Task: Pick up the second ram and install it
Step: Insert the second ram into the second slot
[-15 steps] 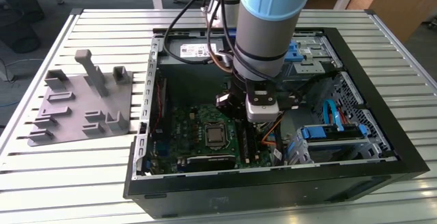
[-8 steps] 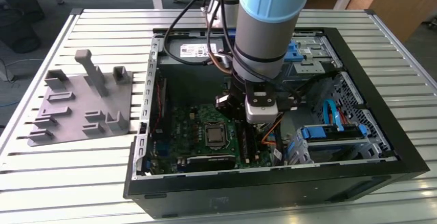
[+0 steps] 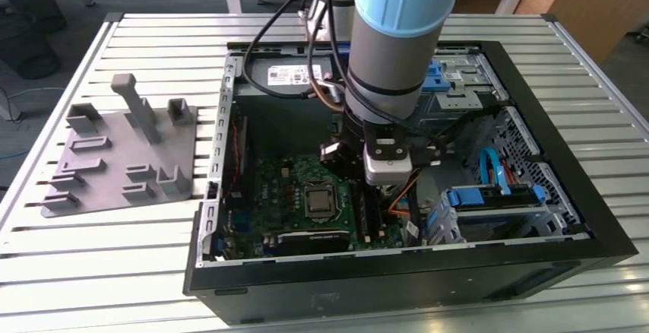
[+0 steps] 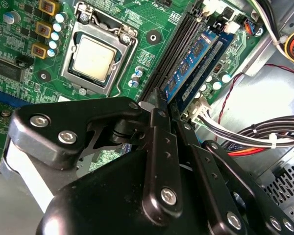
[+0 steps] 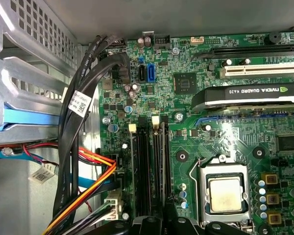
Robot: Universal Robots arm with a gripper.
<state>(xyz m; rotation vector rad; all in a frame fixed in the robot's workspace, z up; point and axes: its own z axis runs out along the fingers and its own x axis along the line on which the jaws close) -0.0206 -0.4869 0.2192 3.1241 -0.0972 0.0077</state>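
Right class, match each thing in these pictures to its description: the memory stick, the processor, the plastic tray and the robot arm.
Things:
1. memory stick
2. processor
3. tray
4. arm

Descriptions:
A. grey, on the slatted table outside the computer case
B. pale blue and grey, reaching down into the case
C. blue, standing on edge among the black slots
D. silver square on the green board

Pairs: 1-C, 2-D, 3-A, 4-B
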